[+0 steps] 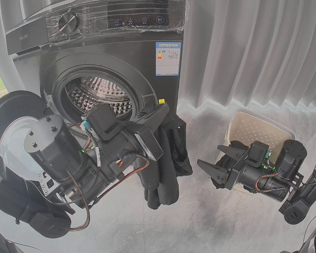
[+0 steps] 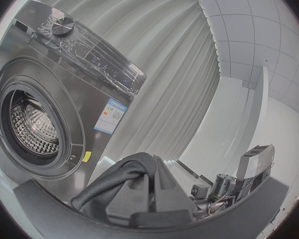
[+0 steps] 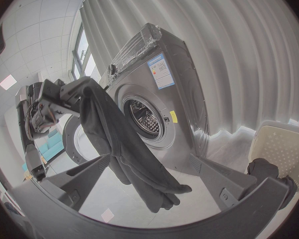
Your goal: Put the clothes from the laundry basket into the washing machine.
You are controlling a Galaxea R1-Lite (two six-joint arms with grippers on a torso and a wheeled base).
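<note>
Left claw (image 1: pixel 160 112): clamped on the top fold of a dark garment (image 1: pixel 165 166), held up just in front of the washer's (image 1: pixel 94 58) right front, at about the height of the opening's lower half.
Garment: hangs in a long, loose bundle from the claw, its lower end above the floor (image 1: pixel 207 211) and well below the lip of the opening.
Right claw (image 1: pixel 210 156): wide apart and holding nothing, level beside the basket's near left side.
Basket (image 1: pixel 259 134): on the floor by the curtain (image 1: pixel 252 43), right of the washer; more dark clothes (image 3: pixel 262 168) lie at its near end.
Door (image 1: pixel 10 106): swung fully open to the left.
Drum (image 1: pixel 101 95): looks bare as far as it can be seen.
Risk: the bundle hangs lower than the opening, so a straight push would likely drag it against the lip and leave the tail draped outside. The hold is on one fold only, so a snag on the seal could pull the cloth free onto the floor. Lifting before feeding in should help.
</note>
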